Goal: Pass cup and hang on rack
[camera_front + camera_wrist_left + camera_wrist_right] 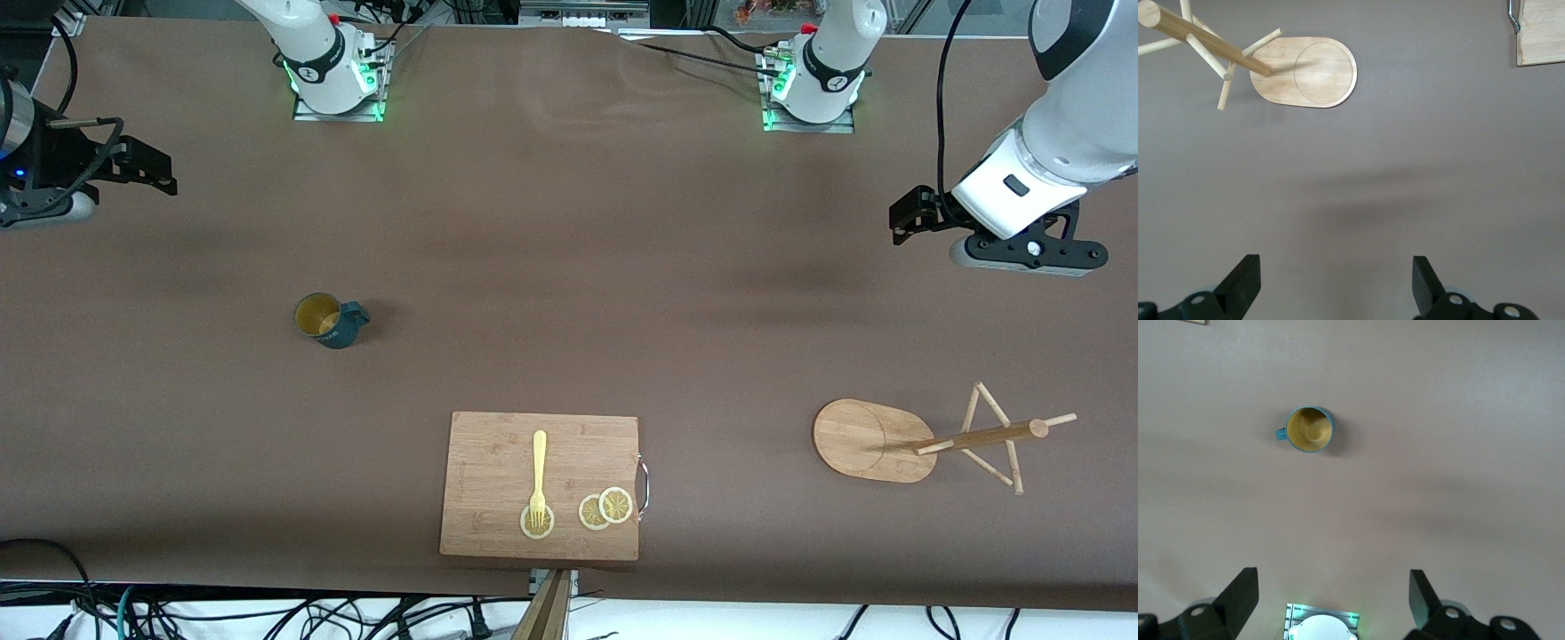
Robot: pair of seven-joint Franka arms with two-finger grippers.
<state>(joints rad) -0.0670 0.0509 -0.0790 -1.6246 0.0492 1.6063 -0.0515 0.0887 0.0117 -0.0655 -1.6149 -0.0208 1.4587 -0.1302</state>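
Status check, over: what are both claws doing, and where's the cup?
Left gripper open, over bare table near rack. Right gripper open, moving at its table end. Cup upright on table, untouched. Nothing in the way.

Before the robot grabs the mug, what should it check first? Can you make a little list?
1. Mug standing upright, opening up, on the table toward the right arm's end: ok.
2. Mug handle free, nothing touching it: ok.
3. Right gripper open and holding nothing, up over the table's right-arm end: ok.
4. Left gripper open and holding nothing, waiting over the left arm's end, ready to receive: ok.
5. Mug tree standing on its base with pegs bare: ok.
6. Cutting board with fork and lemon slices lies apart from the mug, nearer the front camera: ok.
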